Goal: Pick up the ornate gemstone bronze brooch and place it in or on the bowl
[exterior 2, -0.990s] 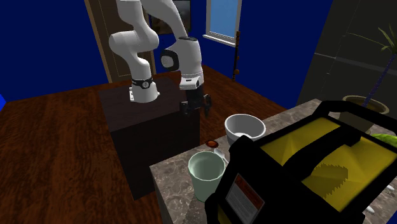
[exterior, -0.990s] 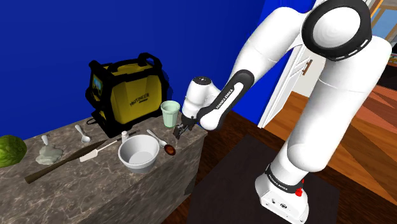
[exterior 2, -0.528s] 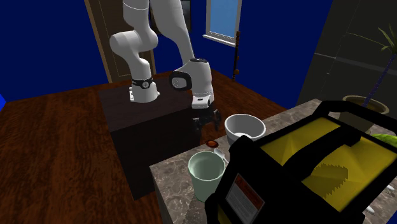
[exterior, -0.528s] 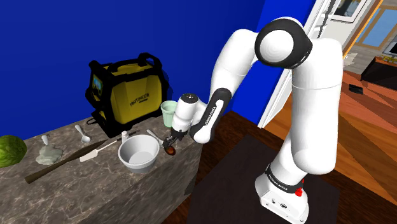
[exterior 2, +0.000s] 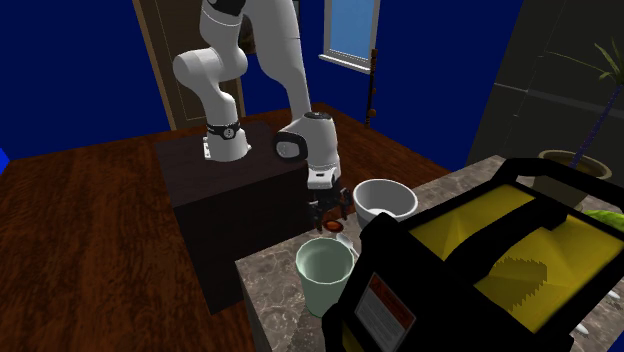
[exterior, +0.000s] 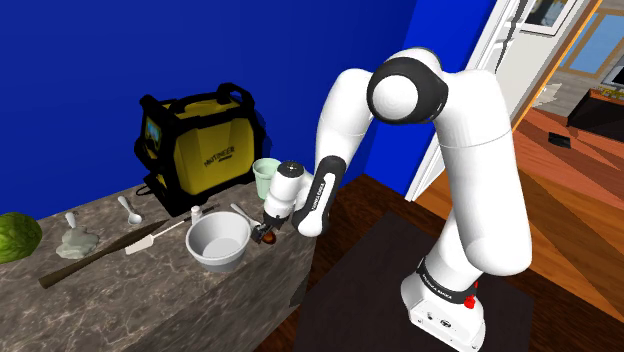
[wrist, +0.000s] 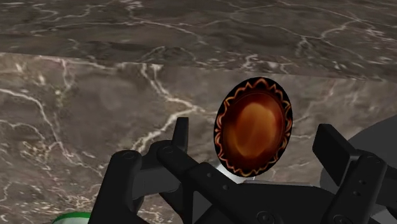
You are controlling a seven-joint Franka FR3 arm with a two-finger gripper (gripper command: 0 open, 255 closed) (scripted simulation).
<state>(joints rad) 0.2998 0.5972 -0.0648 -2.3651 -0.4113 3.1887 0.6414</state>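
Observation:
An oval brooch (wrist: pixel 253 126) with an amber-brown stone and a dark, orange-scalloped rim lies on the marble counter (wrist: pixel 95 83). My gripper (wrist: pixel 257 143) is open, and its black fingers (wrist: pixel 181 137) stand on either side of the brooch without touching it. In the shoulder view the gripper (exterior: pixel 268 230) hangs low over the brooch (exterior: pixel 266 237), just to the right of the white bowl (exterior: pixel 218 241). In the second exterior view the gripper (exterior 2: pixel 328 212) points down at the brooch (exterior 2: pixel 330 227), and the bowl (exterior 2: pixel 385 198) sits to its right.
A pale green cup (exterior: pixel 266 178) stands close behind the gripper, beside a yellow and black machine (exterior: pixel 200 140). A spoon (exterior: pixel 130 208), a long knife (exterior: pixel 100 255), a pale lump (exterior: pixel 75 243) and a green round object (exterior: pixel 15 235) lie further along. The counter's edge (exterior: pixel 295 255) is near the brooch.
The arm has swung down and to the shoulder view's left, bringing the gripper from beside the counter's end to just over the brooch. The fingers stayed open.

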